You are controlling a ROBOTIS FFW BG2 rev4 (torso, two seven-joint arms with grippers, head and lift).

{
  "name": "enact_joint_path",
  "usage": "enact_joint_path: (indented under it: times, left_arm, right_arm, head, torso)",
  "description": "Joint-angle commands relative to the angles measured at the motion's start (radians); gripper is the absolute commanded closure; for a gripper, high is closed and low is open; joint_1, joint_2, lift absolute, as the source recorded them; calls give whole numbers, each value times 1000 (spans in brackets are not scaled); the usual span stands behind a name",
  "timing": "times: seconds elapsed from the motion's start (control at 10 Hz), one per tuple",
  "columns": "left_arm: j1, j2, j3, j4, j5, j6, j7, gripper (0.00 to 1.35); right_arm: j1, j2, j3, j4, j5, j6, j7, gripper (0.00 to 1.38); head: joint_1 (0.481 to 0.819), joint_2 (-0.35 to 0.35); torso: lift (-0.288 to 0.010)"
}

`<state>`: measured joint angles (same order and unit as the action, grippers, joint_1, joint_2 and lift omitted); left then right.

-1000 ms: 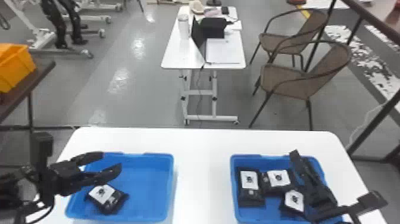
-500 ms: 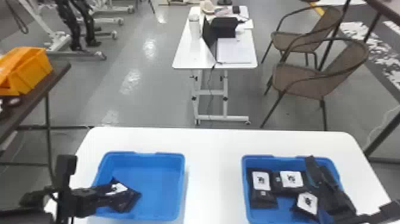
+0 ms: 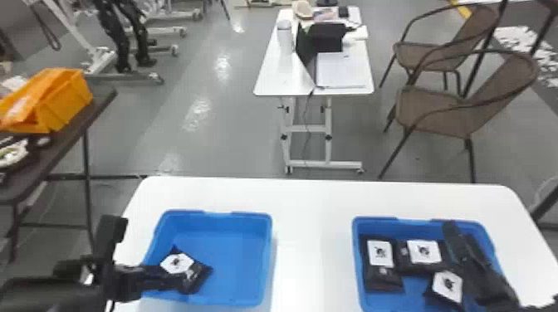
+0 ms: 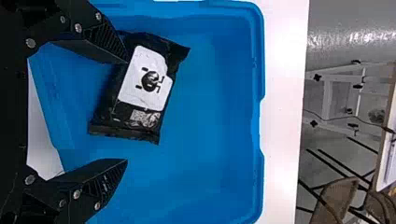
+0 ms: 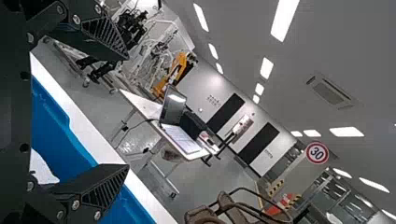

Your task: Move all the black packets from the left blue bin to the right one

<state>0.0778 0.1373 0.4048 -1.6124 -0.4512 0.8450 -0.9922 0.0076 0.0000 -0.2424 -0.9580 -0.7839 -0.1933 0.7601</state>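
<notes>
Nearest, the left end effector (image 3: 176, 283) reaches in from the left side, low at the left blue bin (image 3: 238, 263). Its fingers are spread wide, and the last black packet there (image 3: 179, 264) lies between and beyond them, label up; one fingertip overlaps the packet's edge in the left wrist view, though I cannot tell whether they touch. The right end effector (image 3: 461, 232) is over the right side of the right blue bin (image 3: 409, 226), its fingers spread and holding nothing.

In that bin are three black packets, all label up: one askew nearest the front (image 3: 446, 286), one at the left wall (image 3: 381, 265) and one just beside it (image 3: 423, 252). Both bins sit on the white table (image 3: 309, 207), well apart.

Beyond, at left, an orange bin (image 3: 68, 99) rests on a dark bench (image 3: 97, 99); at right are two brown chairs (image 3: 461, 108). Farther back, a white desk (image 3: 282, 81) carries a laptop.
</notes>
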Motion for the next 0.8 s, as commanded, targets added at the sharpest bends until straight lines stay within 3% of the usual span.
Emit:
enact_joint_path:
  times: [0.0,0.4,0.7]
  left_arm:
    - [-15,8,-20,40,-4,-6,18,305]
    - [-112,38,-95,246,20,-133,67,305]
    - [-135,41,-123,322,31,-129,92,406]
  right_arm:
    - [0,1,0,4,-5,0,2,208]
    - [3,1,2,11,-9,2,8,208]
    - [6,1,2,16,-25,5,13,209]
  head:
    - [695,135]
    - [695,123]
    - [695,102]
  torso:
    - [0]
    - [0]
    - [0]
